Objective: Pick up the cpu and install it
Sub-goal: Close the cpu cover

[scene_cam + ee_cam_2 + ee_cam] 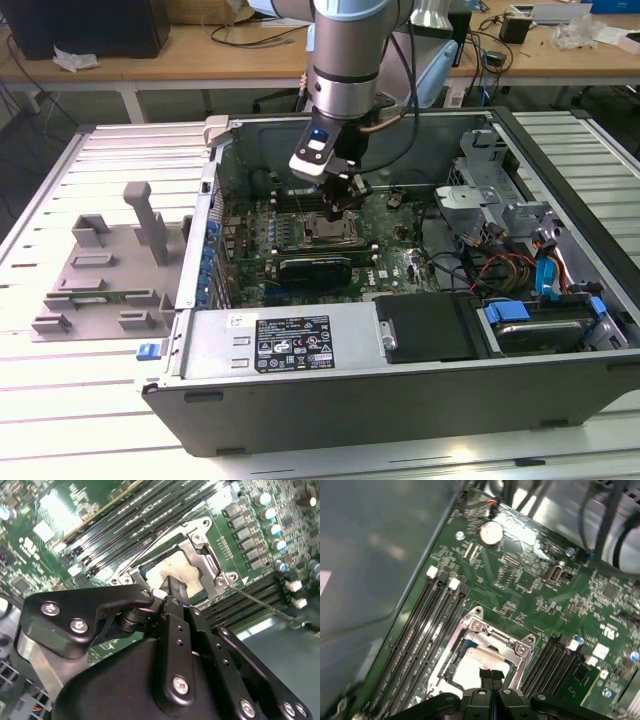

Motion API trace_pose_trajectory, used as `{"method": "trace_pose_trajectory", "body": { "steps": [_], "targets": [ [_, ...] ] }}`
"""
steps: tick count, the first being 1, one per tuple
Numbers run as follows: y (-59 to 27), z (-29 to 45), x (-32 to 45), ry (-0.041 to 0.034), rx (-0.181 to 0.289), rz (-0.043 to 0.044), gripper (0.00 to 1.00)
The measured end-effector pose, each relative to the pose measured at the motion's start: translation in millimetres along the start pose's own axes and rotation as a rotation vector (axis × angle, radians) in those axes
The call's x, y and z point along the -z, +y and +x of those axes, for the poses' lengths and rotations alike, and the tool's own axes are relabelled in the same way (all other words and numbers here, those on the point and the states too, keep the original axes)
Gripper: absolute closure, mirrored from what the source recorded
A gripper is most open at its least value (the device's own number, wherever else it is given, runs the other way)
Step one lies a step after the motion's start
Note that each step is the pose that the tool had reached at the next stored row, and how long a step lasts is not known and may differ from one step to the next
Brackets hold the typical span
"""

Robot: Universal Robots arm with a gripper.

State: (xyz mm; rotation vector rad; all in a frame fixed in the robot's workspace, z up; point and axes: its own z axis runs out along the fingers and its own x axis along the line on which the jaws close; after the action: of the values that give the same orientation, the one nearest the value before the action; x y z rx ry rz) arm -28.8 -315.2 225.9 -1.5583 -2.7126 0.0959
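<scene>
Slatted metal table (60,420) bears open computer case (400,400) and grey fixture (100,280)

Smooth, bright silvery metal on cpu (480,662); bare shiny metal socket frame (495,632); glossy green board (520,580); matt blk gripper (491,672) w/ shiny screws; dull grey sheet-metal case (400,400); matt grey plastic fixture (100,270); ribbed pale metal table (60,410).

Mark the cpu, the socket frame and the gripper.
cpu (470,665): first wrist view, on its bright metal top.
socket frame (497,637): first wrist view, on the metal bar between two screws.
gripper (491,674): first wrist view, midway between its fingertips, right at the cpu.
</scene>
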Motion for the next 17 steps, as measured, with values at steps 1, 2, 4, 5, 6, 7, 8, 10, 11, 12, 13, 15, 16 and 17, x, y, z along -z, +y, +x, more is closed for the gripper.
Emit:
{"method": "trace_pose_trajectory", "body": {
  "steps": [1, 2, 4, 5, 6, 7, 8, 10, 11, 12, 13, 15, 16, 17],
  "targets": [
    [0.0, 0.0, 0.0, -0.0014, 0.023, -0.0005, 0.89],
    [0.0, 0.0, -0.1, -0.0025, 0.042, -0.0009, 0.89],
    [0.0, 0.0, -0.1, -0.0049, 0.083, -0.0017, 0.89],
    [0.0, 0.0, -0.2, -0.0063, 0.108, -0.0022, 0.89],
    [0.0, 0.0, -0.2, -0.0075, 0.128, -0.0027, 0.89],
    [0.0, 0.0, -0.2, -0.0096, 0.162, -0.0033, 0.89],
    [0.0, 0.0, -0.3, -0.0119, 0.2, -0.0041, 0.89],
    [0.0, 0.0, -0.4, -0.016, 0.271, -0.0055, 0.89],
    [0.0, 0.0, -0.4, -0.0179, 0.303, -0.0062, 0.89],
    [0.0, 0.0, -0.5, -0.0204, 0.344, -0.0071, 0.89],
    [0.0, 0.0, -0.5, -0.0215, 0.365, -0.0074, 0.89],
    [0.0, 0.0, -0.7, -0.0248, 0.42, -0.0086, 0.89],
    [0.1, 0.0, -0.8, -0.0267, 0.453, -0.0092, 0.89],
    [0.1, 0.1, -1.0, -0.0287, 0.486, -0.0099, 0.89]
  ]
}}
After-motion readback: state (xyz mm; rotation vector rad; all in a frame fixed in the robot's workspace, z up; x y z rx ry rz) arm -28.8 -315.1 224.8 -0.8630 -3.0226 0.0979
